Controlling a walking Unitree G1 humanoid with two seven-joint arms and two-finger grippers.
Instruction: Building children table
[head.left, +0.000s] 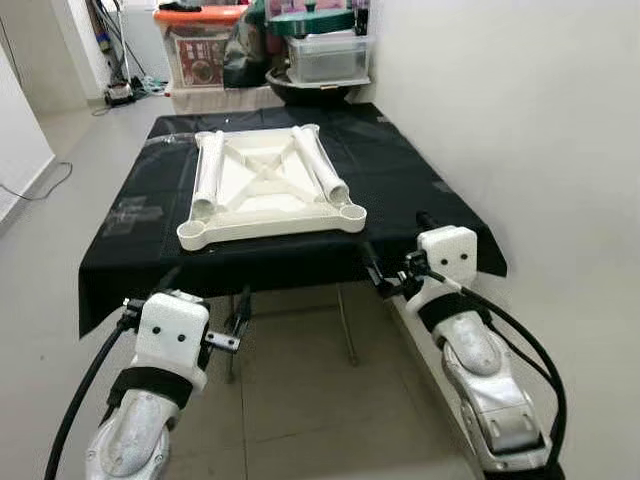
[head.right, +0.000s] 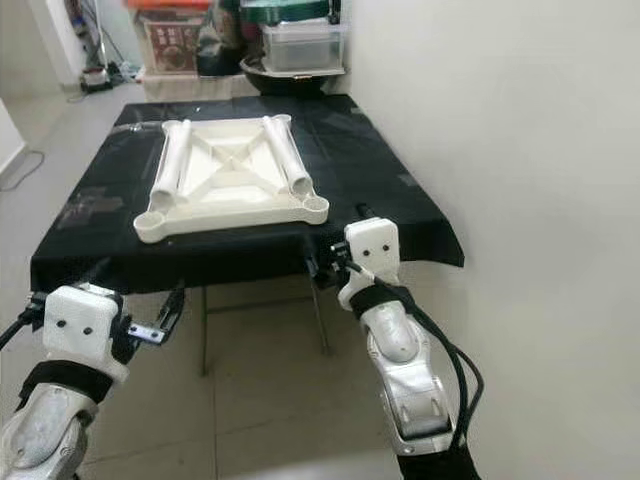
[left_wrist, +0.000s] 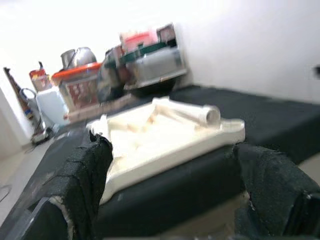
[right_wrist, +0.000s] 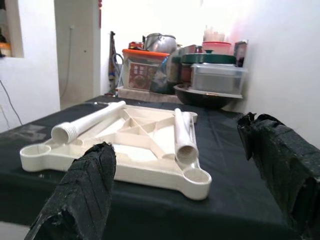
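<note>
A: Where's your tabletop panel (head.left: 268, 190)?

B: Upside down on the black-draped surface (head.left: 420, 190), one panel, two loose legs (head.left: 318, 162) lying on it.

A: Step?

B: Approach, I'd judge. Left gripper (left_wrist: 170, 190) and right gripper (right_wrist: 180, 185) both spread wide, holding nothing, short of the near edge. Next you'd reach for a leg.

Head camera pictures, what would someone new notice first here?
The cream tabletop lying upside down in the middle of the black-draped table, with two loose white legs resting on it. Below the table's near edge, the left gripper and right gripper hang open. Storage boxes are stacked past the far end.
</note>
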